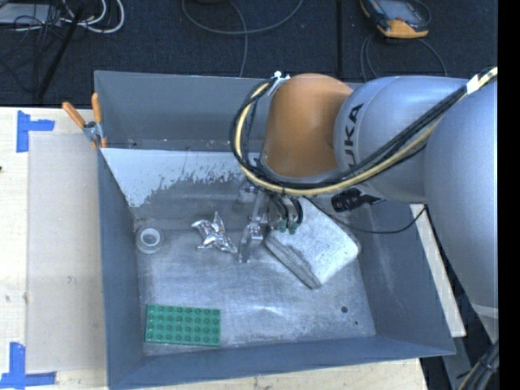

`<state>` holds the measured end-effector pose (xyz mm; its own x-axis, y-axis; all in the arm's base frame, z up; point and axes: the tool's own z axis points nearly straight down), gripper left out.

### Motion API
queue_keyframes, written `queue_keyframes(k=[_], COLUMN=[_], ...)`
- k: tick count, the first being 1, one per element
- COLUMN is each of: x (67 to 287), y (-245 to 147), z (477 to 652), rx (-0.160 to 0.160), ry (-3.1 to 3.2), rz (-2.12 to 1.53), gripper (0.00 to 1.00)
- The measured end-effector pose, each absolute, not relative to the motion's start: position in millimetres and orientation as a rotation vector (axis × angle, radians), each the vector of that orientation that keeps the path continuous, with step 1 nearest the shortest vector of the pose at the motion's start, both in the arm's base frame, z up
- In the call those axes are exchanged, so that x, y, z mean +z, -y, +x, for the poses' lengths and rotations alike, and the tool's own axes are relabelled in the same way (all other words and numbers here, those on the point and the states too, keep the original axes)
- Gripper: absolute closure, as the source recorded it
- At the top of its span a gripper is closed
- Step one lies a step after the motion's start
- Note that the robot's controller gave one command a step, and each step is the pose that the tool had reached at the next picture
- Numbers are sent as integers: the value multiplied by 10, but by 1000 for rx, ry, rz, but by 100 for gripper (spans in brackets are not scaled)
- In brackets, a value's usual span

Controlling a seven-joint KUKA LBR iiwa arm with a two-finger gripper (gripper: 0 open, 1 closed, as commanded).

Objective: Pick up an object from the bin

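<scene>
The grey metal bin (122, 258) holds only a few loose things, spread apart on its floor; the arm (390, 136), with its orange cover (301, 128), hangs above and behind the grey-white block (325, 246); that block, a flat sponge-like slab lying askew in the middle right of the bin, serves here as the mark for everything else. A green studded plate (184, 325) lies flat well to the block's lower left, near the front wall; a crumpled silver piece (211, 234), like twisted foil, lies to the block's left, apart from it; the gripper (245, 250) stands low between the two, just off the block's left end and just beside the silver piece's right edge, at or close to the floor; a small clear ring (149, 238) lies further left of the block, beyond the silver piece.

Whether the gripper is open or closed I cannot tell; nothing can be seen held in it, and every thing rests on the bin floor. As I judge it, the task is at its lower end: the arm is down among the things, but no grasp shows and nothing is raised; closing on a thing, most likely the silver piece or the block's near end, and the lift itself are both left to do.
</scene>
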<state>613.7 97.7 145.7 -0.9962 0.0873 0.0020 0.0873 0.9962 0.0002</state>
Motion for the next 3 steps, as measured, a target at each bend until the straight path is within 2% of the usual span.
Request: queue_keyframes(k=[1,2,3], x=[744,771,2166], y=[-1153,-1146,-1046], z=[6202,6212,6066], rx=[-2,-2,-1], ry=[3141,3144,3138], rz=[85,80,288], gripper=[0,100,100])
